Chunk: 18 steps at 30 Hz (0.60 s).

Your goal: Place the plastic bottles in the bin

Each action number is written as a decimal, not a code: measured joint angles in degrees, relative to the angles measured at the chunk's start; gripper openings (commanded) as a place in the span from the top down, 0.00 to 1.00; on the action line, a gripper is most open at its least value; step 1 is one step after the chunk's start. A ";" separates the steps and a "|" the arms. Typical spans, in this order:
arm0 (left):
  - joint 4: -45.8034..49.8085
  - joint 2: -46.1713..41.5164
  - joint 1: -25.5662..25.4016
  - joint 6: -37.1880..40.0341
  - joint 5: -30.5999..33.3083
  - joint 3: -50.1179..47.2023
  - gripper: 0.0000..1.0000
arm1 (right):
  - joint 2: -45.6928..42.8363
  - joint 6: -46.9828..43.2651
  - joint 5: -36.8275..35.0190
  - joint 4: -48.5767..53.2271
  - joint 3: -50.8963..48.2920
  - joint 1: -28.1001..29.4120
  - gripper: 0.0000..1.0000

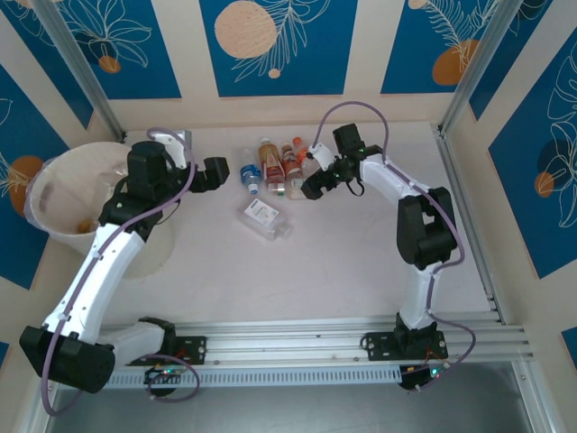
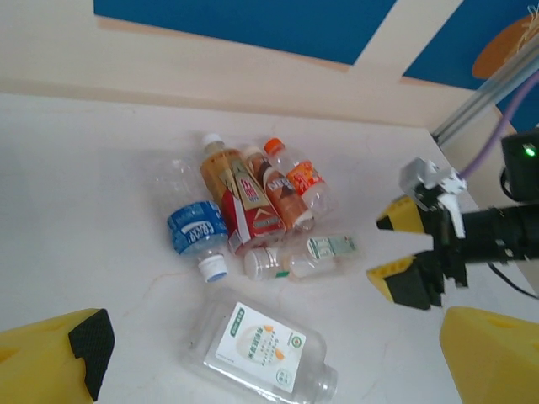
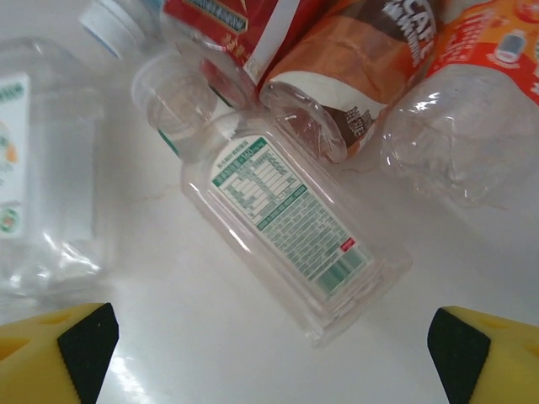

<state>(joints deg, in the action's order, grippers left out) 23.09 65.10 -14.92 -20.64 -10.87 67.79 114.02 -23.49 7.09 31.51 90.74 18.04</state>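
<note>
Clear green-label bottle (image 3: 290, 244) before released right jaws, heaped bottles (image 3: 337, 59) against it; left jaws released.

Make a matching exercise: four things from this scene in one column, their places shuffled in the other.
Things
1. bin
2. blue-label bottle
3. flat white-label bottle
4. right claw

Places
A. lying alone, on the near side of the bottle cluster
B. far left of the table
C. left end of that cluster
D. just right of the cluster, open

Pairs: 1-B, 2-C, 3-A, 4-D
</note>
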 measured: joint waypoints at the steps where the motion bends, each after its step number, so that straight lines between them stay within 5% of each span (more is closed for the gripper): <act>1: 0.00 0.00 0.00 0.02 -0.26 -0.31 0.00 | 1.38 -2.14 -0.02 0.85 1.29 0.13 0.04; 12: -1.27 -1.40 0.00 1.31 -0.68 -2.73 0.00 | 13.79 -14.95 -5.07 6.16 11.30 2.51 0.05; 18: -1.25 -1.31 0.00 1.62 -0.22 -2.73 0.00 | 14.47 -17.33 -6.54 7.08 11.19 3.72 0.19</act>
<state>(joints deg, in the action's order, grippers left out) 21.85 63.79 -14.92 -19.03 -11.09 65.06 128.49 -40.82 0.56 38.59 101.93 21.76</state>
